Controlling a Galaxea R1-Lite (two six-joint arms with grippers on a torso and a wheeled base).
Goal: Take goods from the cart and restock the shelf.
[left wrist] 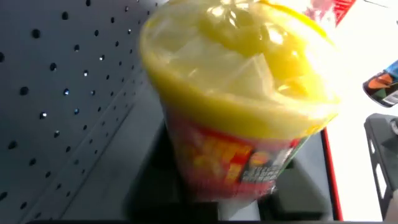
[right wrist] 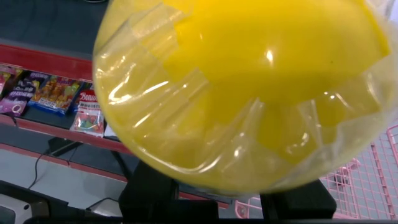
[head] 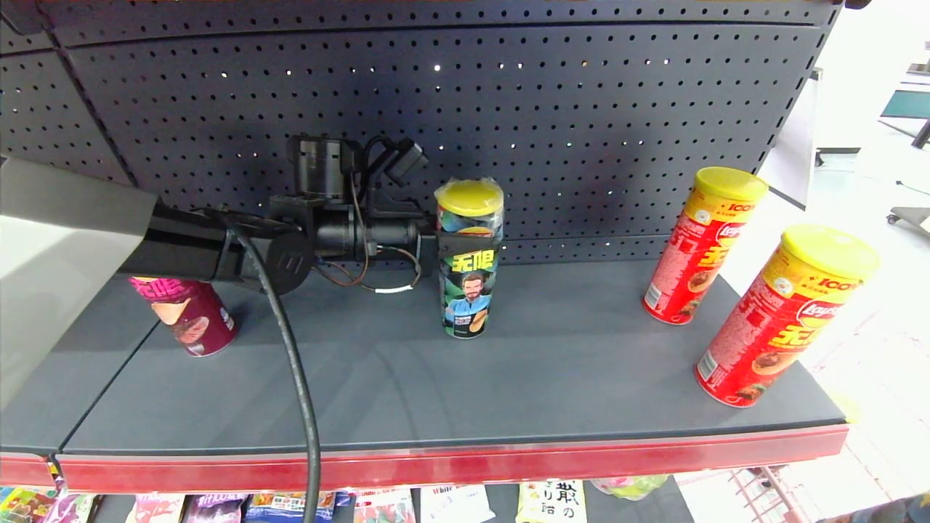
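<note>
The left gripper [head: 436, 243] is clasping the green can [head: 468, 269], which is standing on the shelf [head: 552, 378] between its fingers. Ideally it is releasing only once the base is sitting flat, then backing straight out. The right gripper [right wrist: 224, 200] is clutching a second can [right wrist: 249, 87].

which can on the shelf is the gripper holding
The green can mid-shelf: the left gripper clasps it below the lid. The purple can and both red cans stand free.
</note>
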